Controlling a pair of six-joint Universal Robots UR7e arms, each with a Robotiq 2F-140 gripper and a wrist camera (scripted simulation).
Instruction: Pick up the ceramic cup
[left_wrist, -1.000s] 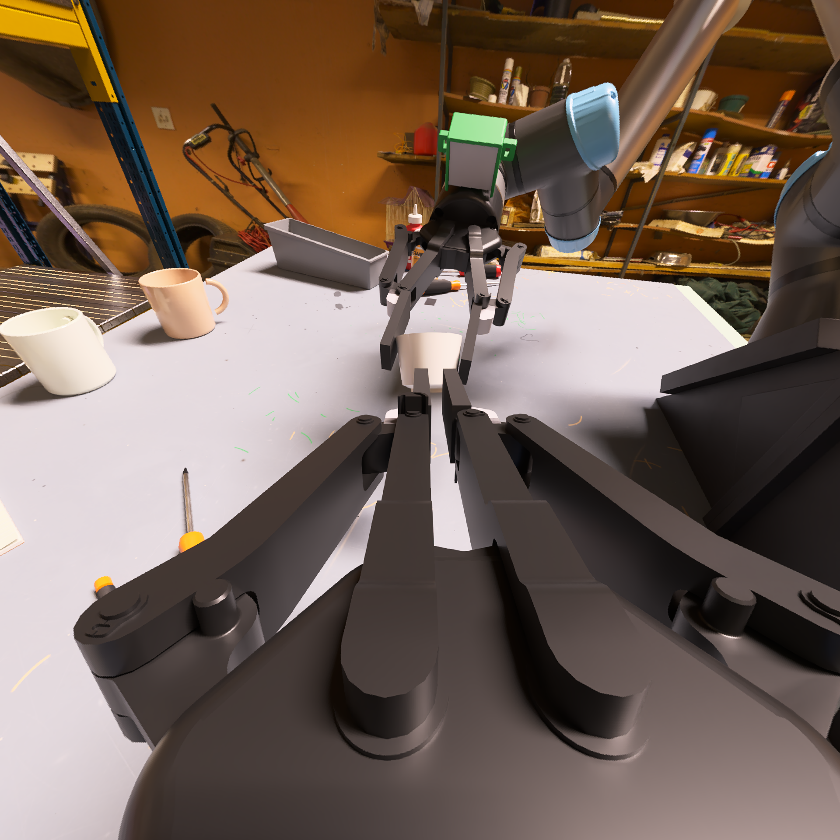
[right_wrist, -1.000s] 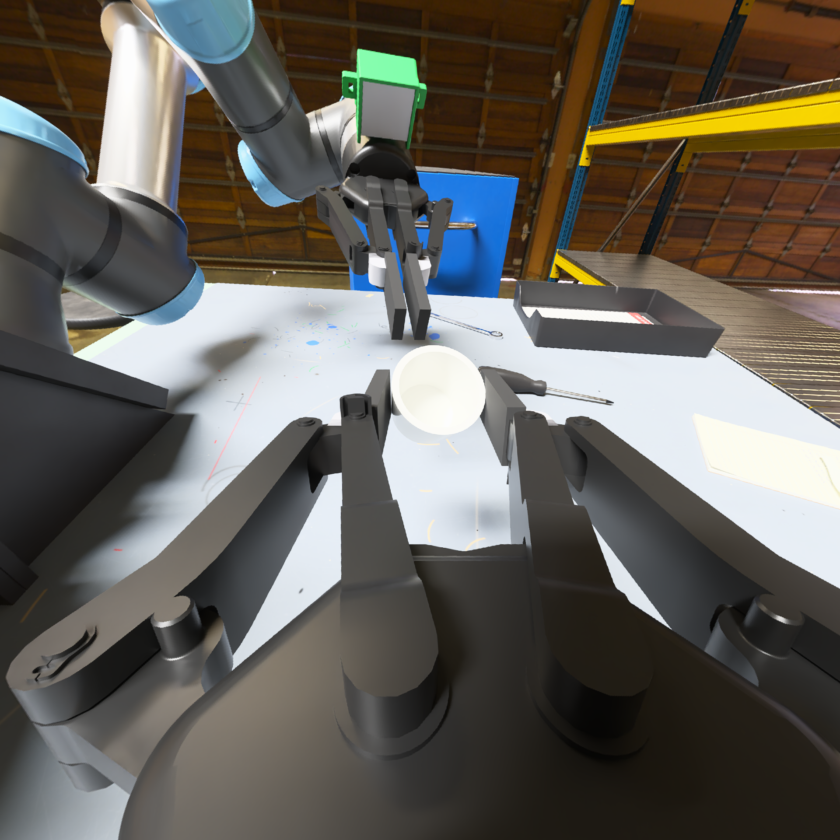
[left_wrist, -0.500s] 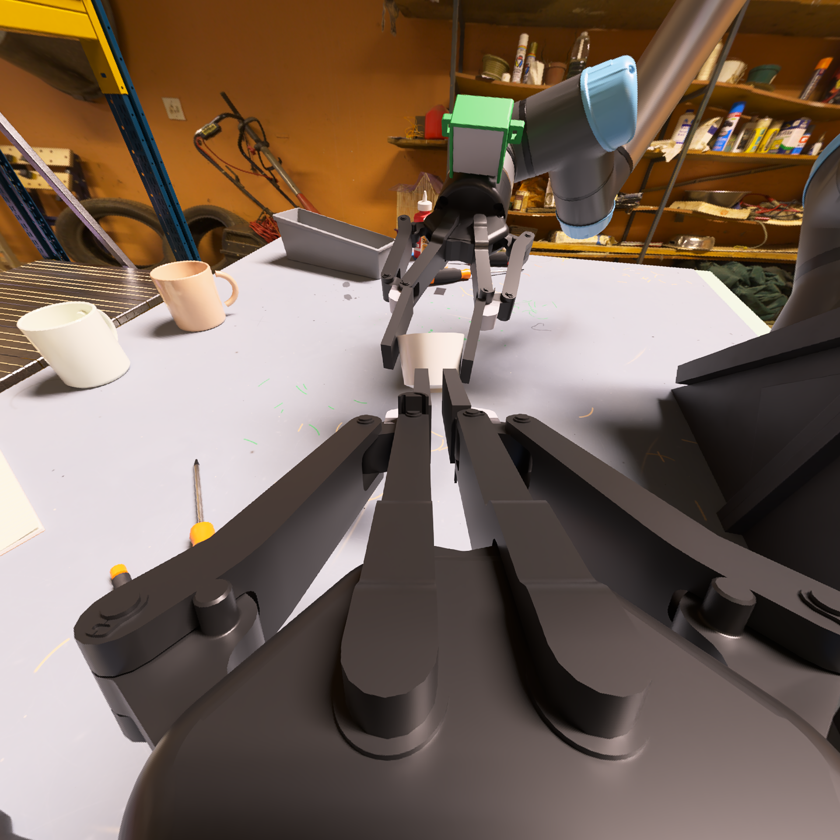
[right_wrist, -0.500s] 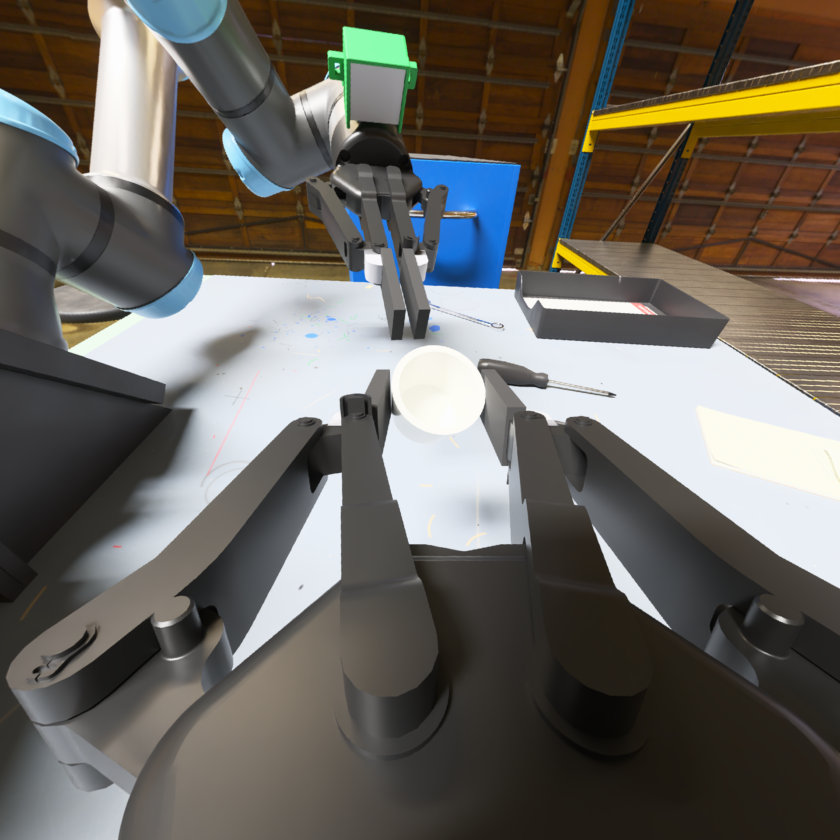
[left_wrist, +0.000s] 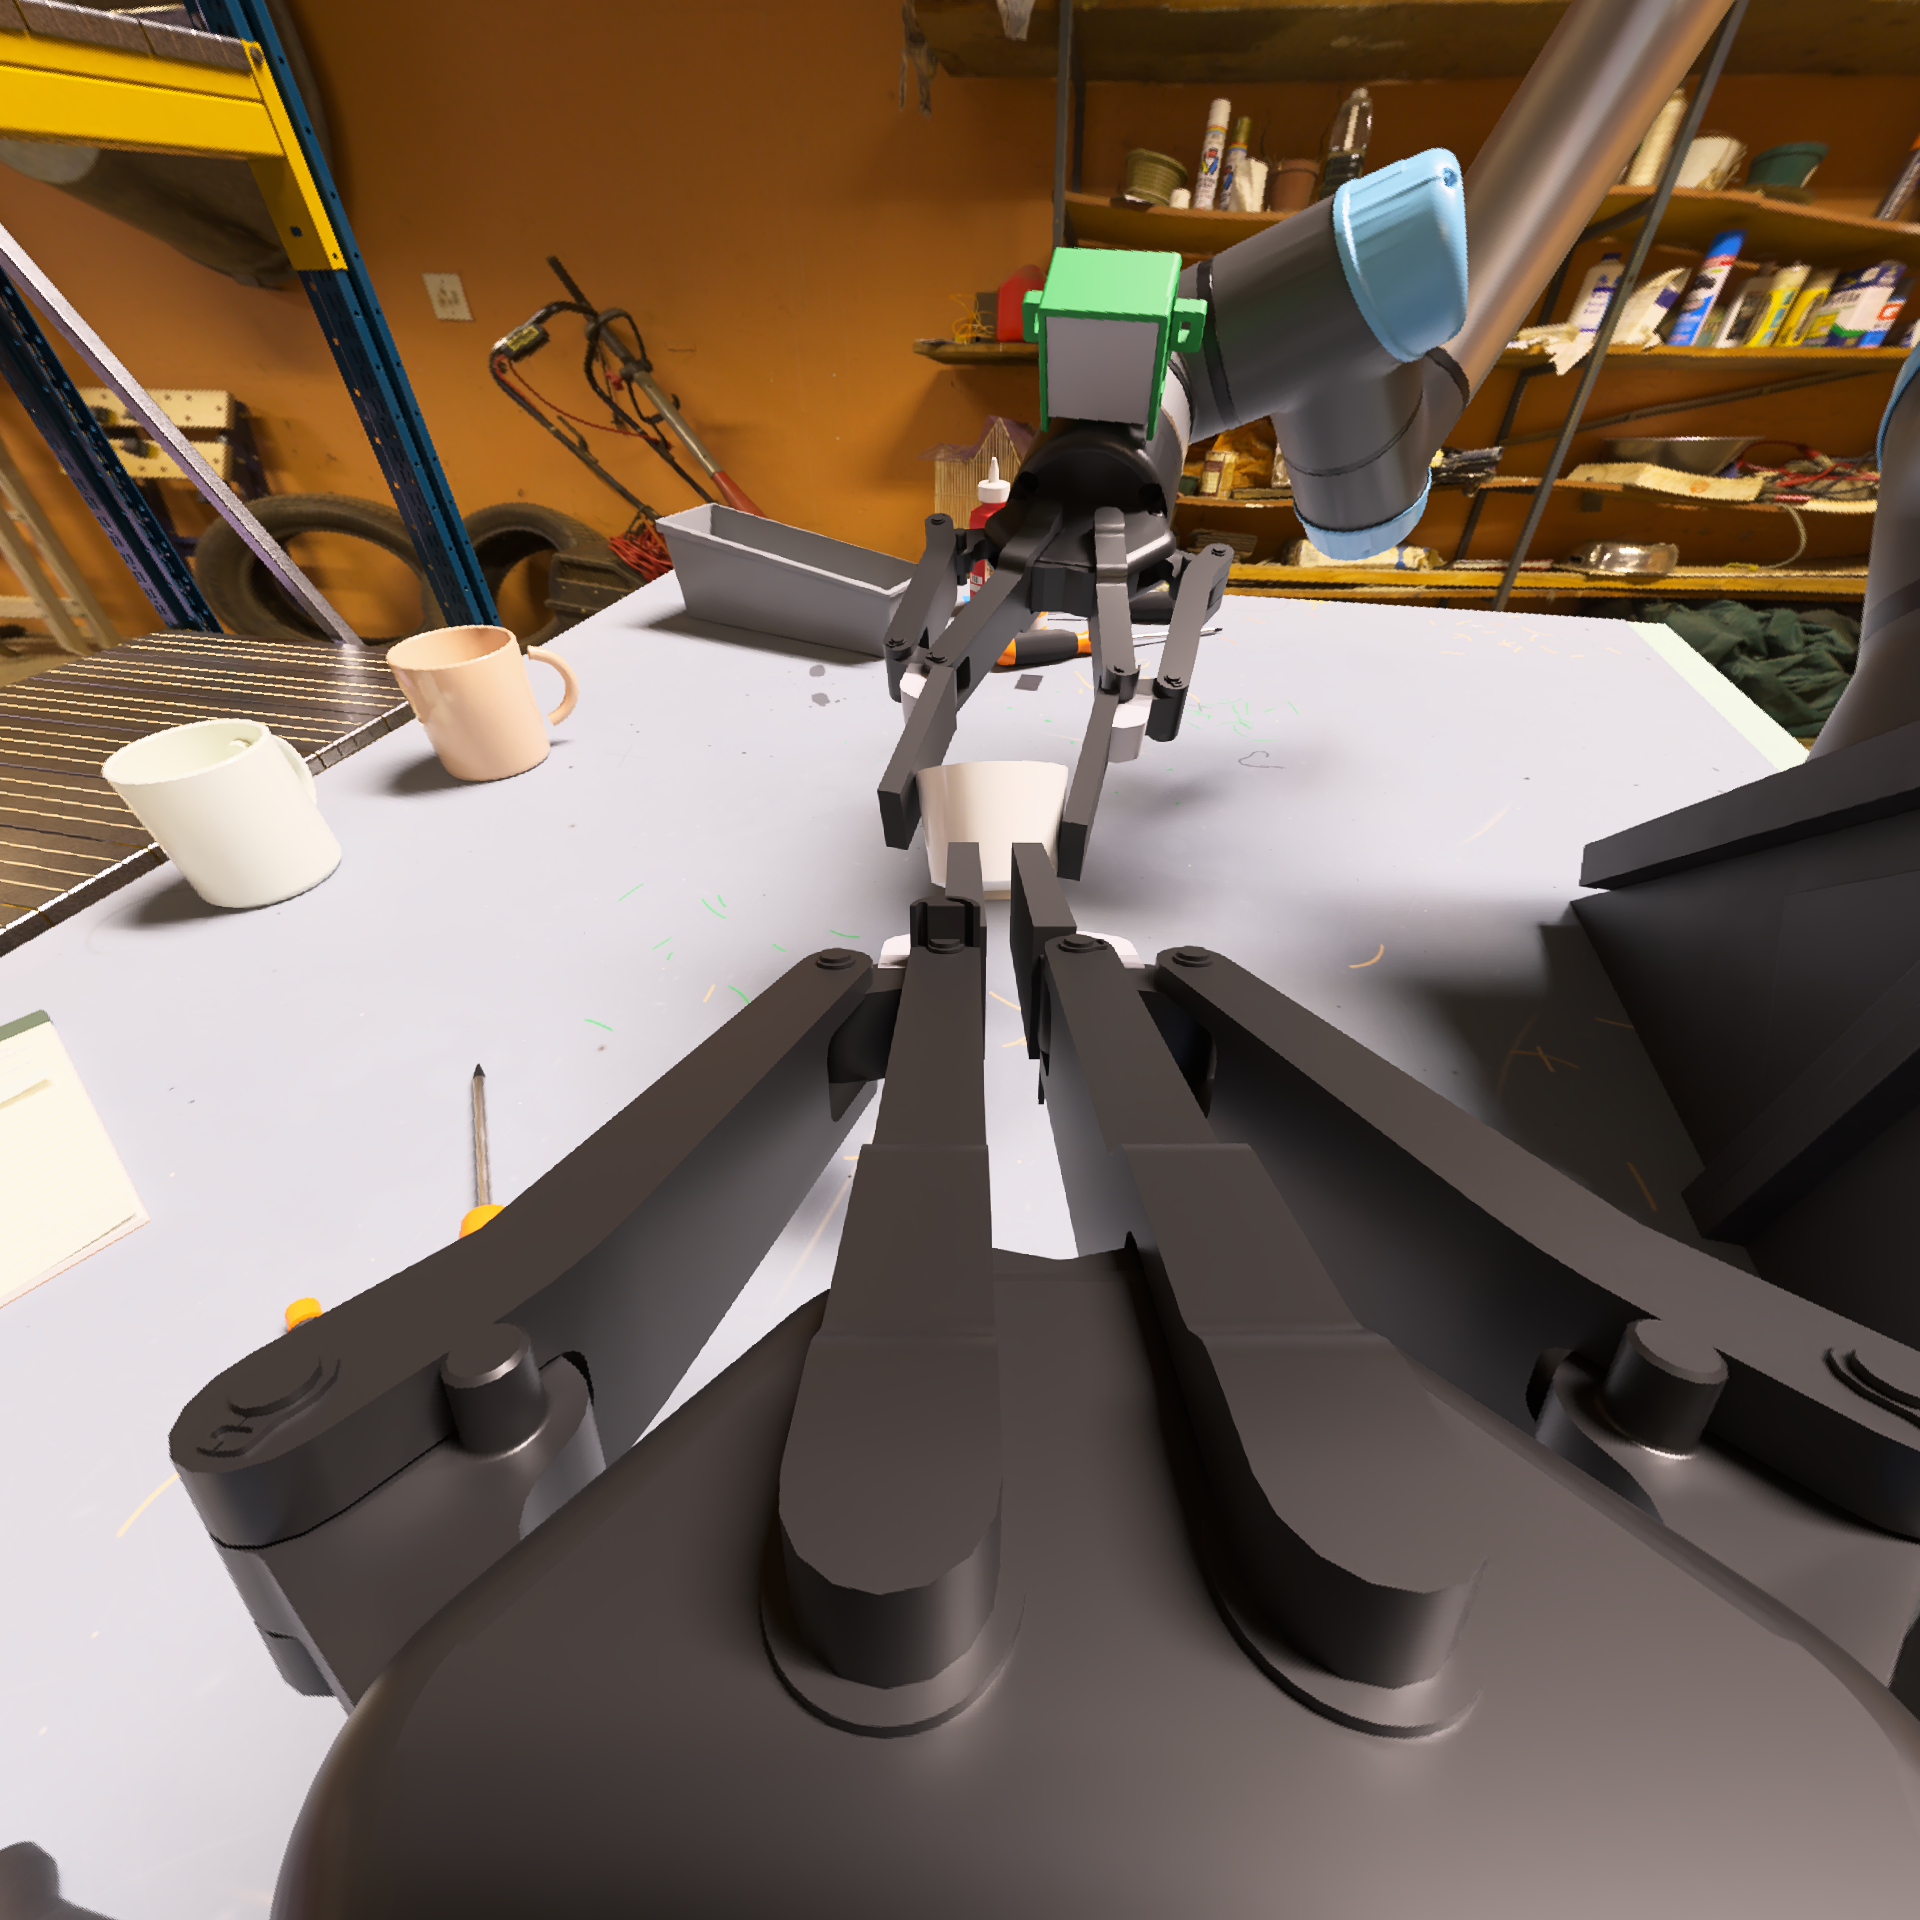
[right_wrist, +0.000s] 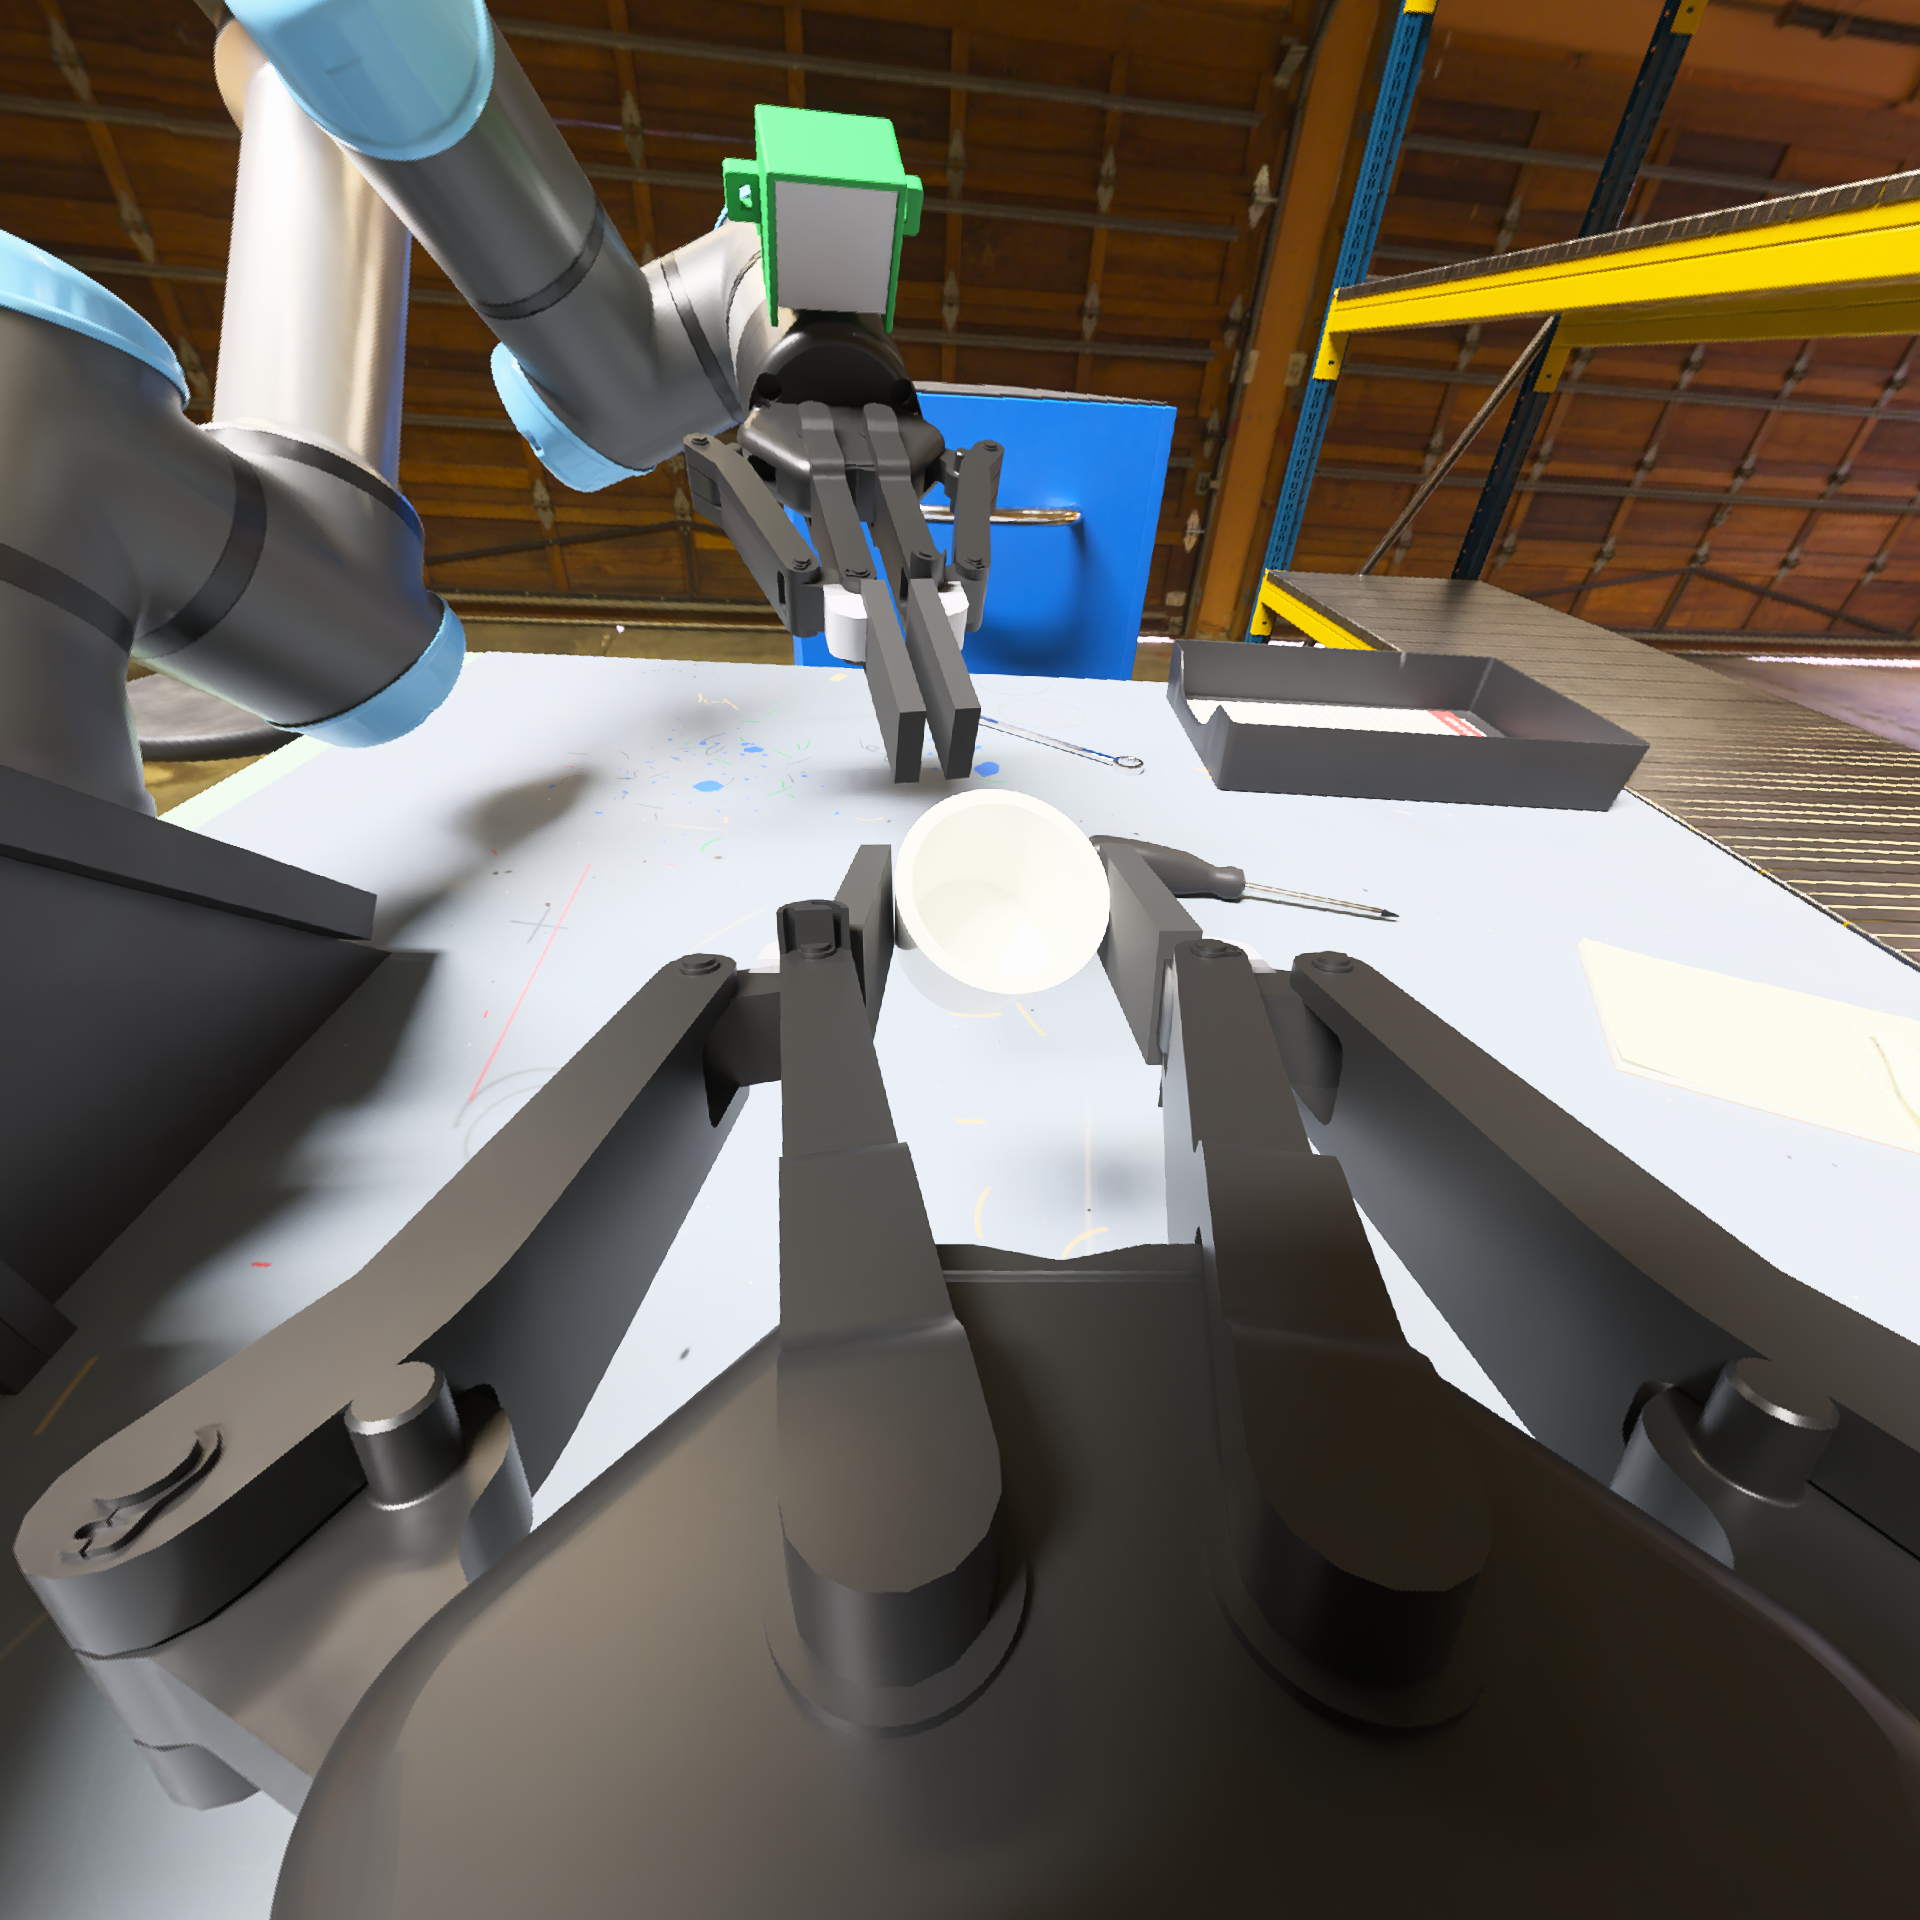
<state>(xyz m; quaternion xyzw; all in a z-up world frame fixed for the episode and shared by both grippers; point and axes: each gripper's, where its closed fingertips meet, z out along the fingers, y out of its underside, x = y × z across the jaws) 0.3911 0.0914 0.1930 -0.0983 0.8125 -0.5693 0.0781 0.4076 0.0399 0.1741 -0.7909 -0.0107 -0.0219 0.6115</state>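
Note:
A white handleless ceramic cup sits between the fingers of my right gripper, which is shut on its sides. A shadow under the cup suggests it hangs slightly above the grey table. In the left wrist view the same cup shows between the right gripper's fingers. My left gripper is shut and empty, its tips just in front of the cup. In the right wrist view the left gripper hovers just behind the cup's far rim.
A peach mug and a white mug stand at the table's left. A grey bin, an orange-handled screwdriver and paper lie around. A grey tray, black-handled screwdriver and wrench lie beyond the cup.
The left wrist has shifted and tilted slightly, so its view of the mugs and shelves has swung. The right gripper stays shut on the cup and has hardly moved.

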